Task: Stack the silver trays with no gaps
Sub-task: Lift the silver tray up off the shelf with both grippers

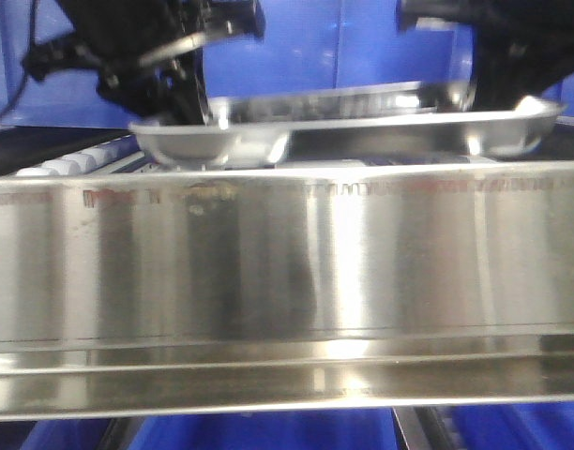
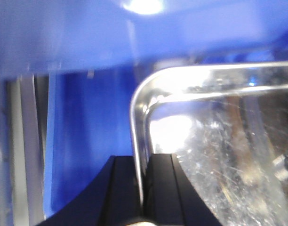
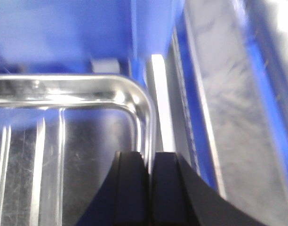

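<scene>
The left gripper (image 2: 143, 190) and the right gripper (image 3: 148, 188) are each squeezing tight on one end rim of the same silver tray (image 1: 362, 122), which is sitting between them, just behind the long shiny rail (image 1: 287, 272) and in front of the blue bins (image 1: 362, 47).

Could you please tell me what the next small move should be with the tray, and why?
Probably lower both arms together a little, keeping the silver tray level. The left fingers and the right fingers each clamp its rim at opposite ends, and it appears parallel to the steel rail in front. Whether it sits fully nested in another tray cannot be told.
</scene>
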